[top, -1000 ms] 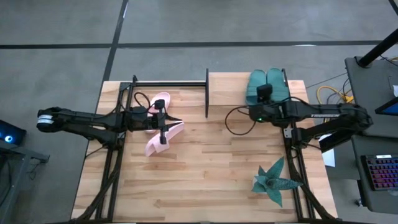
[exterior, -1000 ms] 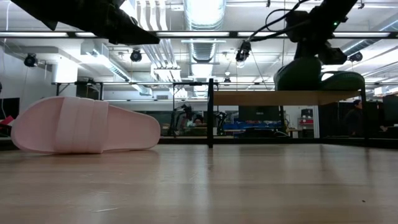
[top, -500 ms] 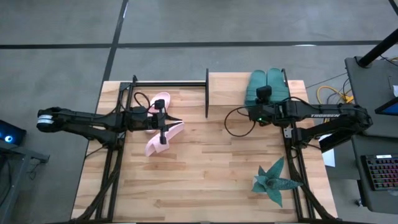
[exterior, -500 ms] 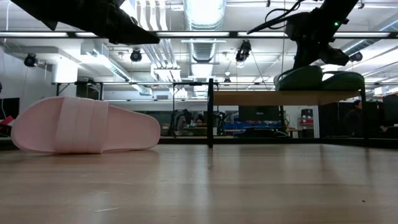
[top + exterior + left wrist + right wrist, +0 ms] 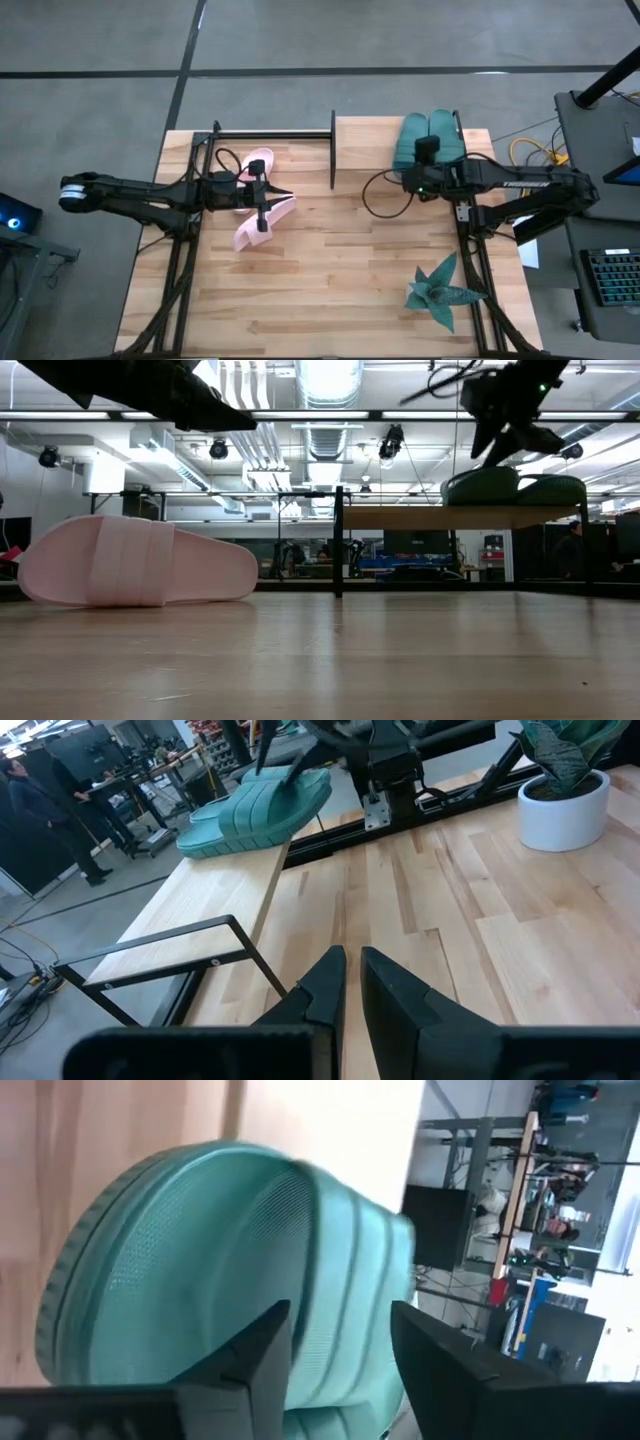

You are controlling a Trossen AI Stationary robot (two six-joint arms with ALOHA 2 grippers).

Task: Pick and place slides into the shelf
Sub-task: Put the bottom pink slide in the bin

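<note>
Two dark teal slides (image 5: 430,138) lie side by side on the shelf (image 5: 365,140), soles on the light-wood board (image 5: 420,517). My right gripper (image 5: 427,147) hangs open just above the nearer teal slide (image 5: 200,1260), touching nothing (image 5: 495,448). Two pale pink slides (image 5: 255,170) lie on the tabletop at the left. One pink slide (image 5: 135,560) rests flat on its sole. My left gripper (image 5: 280,195) hovers over them, shut and empty (image 5: 350,970).
A teal spiky plant (image 5: 440,290) in a white pot (image 5: 560,815) stands near the table's right front. A black metal rail (image 5: 270,134) runs along the far edge left of the shelf board. Bare tabletop (image 5: 340,260) lies in the middle.
My right gripper has opened and let go of a teal slide. The slide, held tilted above the shelf before, has dropped and now lies flat on the board beside the other teal slide.
</note>
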